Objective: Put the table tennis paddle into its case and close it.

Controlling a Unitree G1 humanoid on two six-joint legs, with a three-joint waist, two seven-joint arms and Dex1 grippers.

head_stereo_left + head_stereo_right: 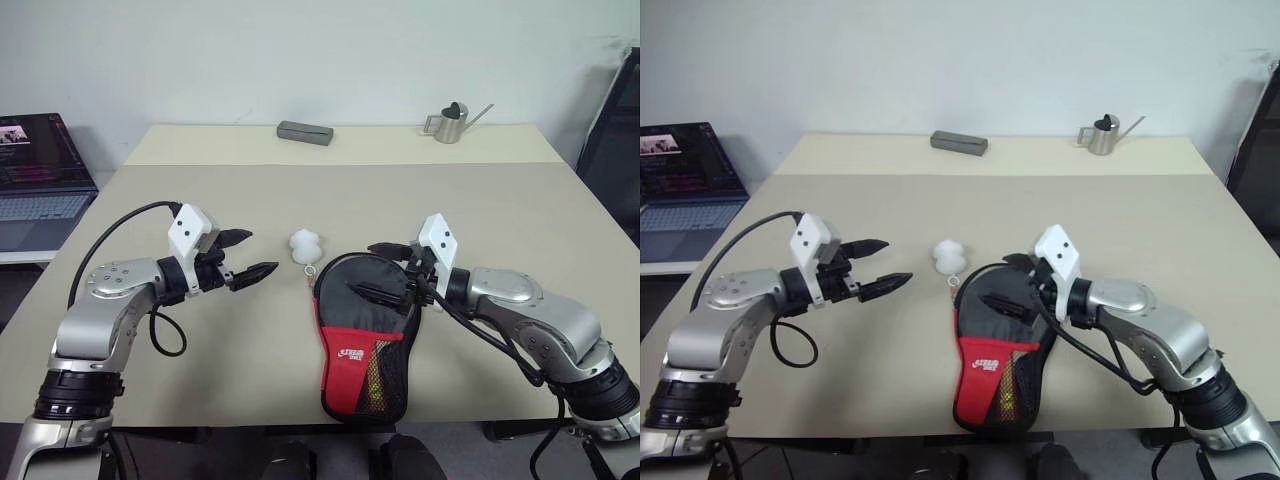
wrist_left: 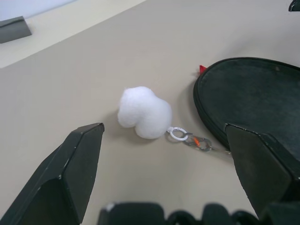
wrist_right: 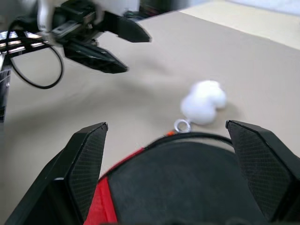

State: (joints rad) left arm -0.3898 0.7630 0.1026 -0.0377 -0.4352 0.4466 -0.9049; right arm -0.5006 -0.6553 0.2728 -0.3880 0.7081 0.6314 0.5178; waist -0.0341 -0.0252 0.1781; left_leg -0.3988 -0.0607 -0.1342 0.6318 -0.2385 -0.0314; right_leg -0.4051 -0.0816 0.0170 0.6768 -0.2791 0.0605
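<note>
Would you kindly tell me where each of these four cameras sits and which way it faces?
Left eye view: on the head, looking forward and down at the table; both arms show, the case between them.
Right eye view: beside it, same scene slightly shifted.
Left wrist view: on the left arm, looking along its open left pincer at the white ball charm.
Right wrist view: on the right arm, looking along its open right pincer over the case toward the left pincer.
Shared: both wrist views show the charm and case.

Beige table (image 1: 200, 360): case (image 1: 365, 340) at 6 o'clock, grey box (image 1: 305, 133) at 12, watering can (image 1: 452, 123) at 1.
</note>
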